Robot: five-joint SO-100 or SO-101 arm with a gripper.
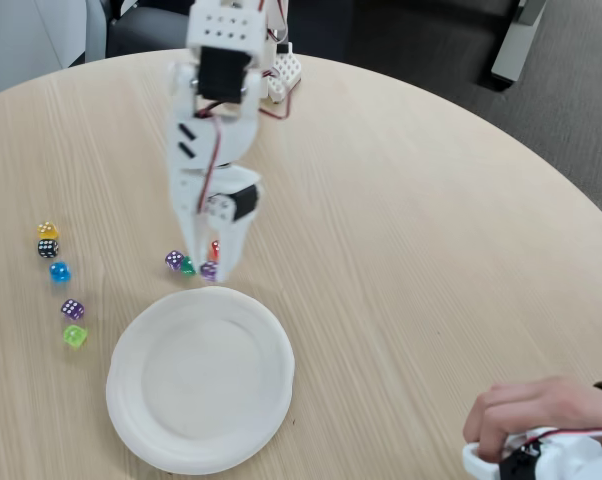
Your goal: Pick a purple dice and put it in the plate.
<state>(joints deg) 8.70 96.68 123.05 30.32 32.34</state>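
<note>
The gripper (213, 268) is down around a purple dice (209, 270); whether it pinches yet, I cannot tell. Tiny, hard and probably slick, it needs squeezing on opposite flat faces.

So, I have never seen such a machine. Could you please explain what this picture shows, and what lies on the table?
The white thing is a small robot arm; its gripper reaches down among a cluster of small dice, at a purple dice just above the white plate. Whether it grips it yet, I cannot tell. A fixed camera looks down at the round wooden table. More dice lie at the left, one of them purple. A person's hand rests at the lower right.
</note>
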